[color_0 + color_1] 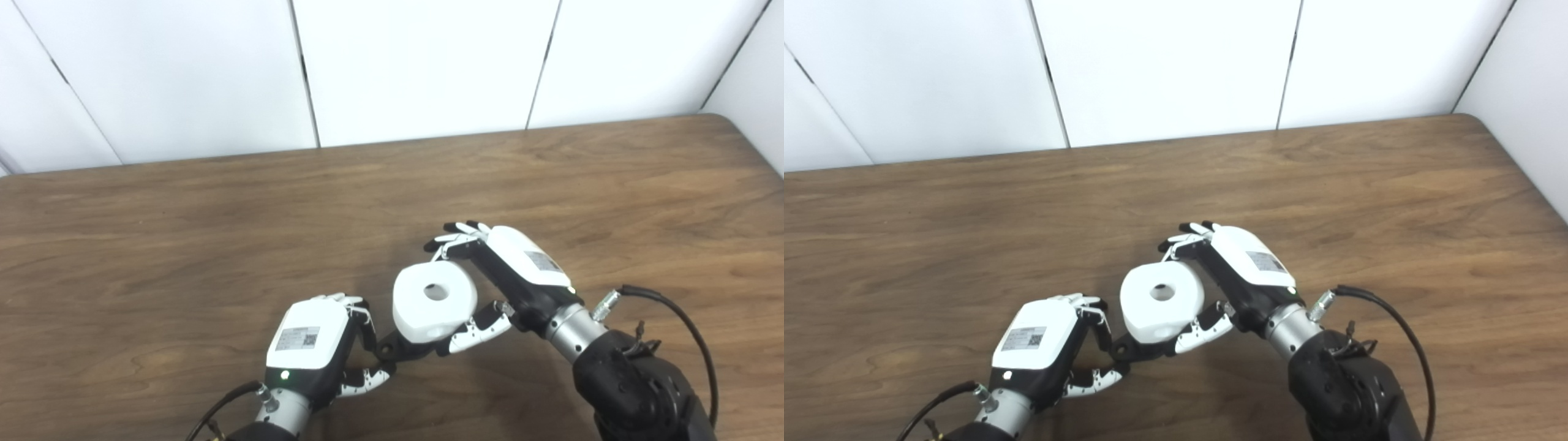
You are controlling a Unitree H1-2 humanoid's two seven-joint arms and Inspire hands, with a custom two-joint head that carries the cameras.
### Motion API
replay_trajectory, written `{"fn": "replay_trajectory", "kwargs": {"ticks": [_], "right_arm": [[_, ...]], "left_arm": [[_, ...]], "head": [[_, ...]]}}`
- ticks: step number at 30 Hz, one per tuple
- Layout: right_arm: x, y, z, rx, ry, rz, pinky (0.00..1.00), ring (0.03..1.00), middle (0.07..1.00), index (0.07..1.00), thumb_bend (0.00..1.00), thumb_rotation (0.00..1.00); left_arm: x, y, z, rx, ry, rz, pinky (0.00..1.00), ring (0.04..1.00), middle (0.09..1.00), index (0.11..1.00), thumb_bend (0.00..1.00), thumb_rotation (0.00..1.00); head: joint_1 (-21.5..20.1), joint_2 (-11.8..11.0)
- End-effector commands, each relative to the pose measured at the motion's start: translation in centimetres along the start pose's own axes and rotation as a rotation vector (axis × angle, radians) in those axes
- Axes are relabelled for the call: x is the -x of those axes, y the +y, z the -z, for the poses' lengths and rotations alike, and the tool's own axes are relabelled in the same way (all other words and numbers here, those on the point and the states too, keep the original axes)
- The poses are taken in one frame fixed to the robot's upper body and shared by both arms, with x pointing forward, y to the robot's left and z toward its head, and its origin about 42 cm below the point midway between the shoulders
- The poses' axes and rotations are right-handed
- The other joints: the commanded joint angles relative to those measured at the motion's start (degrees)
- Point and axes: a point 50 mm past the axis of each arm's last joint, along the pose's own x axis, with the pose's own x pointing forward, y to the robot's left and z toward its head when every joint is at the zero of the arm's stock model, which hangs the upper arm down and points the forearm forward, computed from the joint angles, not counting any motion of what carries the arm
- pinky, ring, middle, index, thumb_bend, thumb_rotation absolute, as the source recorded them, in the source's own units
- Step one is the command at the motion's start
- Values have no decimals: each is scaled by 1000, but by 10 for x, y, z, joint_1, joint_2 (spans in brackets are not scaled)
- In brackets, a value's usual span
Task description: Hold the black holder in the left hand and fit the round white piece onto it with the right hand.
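Open wooden table (pixel 551 184) is seen on every side of the two hands, back to the white wall panels (pixel 416 67). The only crowded spot is between the left hand (pixel 318 343) and right hand (pixel 490 275), filled by the round white piece (pixel 433 300) and black holder (pixel 392 350).

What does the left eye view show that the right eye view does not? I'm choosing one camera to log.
Only the left eye view: the table's far left corner, by the wall, and one more wall seam at far left. Only the right eye view: more of the side wall to the right of the table's right edge. Both: the left hand shut on the black holder, and the right hand part open around the round white piece, which sits over the holder's end; whether it is seated is unclear.
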Motion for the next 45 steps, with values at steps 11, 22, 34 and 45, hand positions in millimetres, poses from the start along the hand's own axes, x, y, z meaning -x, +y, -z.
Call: {"fn": "replay_trajectory", "kwargs": {"ticks": [11, 22, 34, 45], "right_arm": [[-1, 0, -5, 60, -61, 18, 1000, 932, 795, 482, 523, 132], [-3, 3, 1, 83, -55, 7, 1000, 935, 795, 483, 523, 132], [-6, 9, 9, 100, -54, 9, 1000, 944, 797, 483, 523, 133], [-11, 11, 15, 158, -66, 14, 1000, 946, 795, 483, 523, 132]], "left_arm": [[1, -35, -3, 0, 21, 206, 854, 853, 797, 488, 519, 54], [0, -34, -5, 1, 21, 197, 854, 852, 794, 488, 520, 54], [0, -33, -4, 1, 19, 194, 852, 849, 792, 488, 520, 54], [1, -33, -4, 4, 21, 192, 851, 848, 791, 488, 520, 54]], "head": [[5, 6], [10, 9], [11, 9], [10, 8]]}}
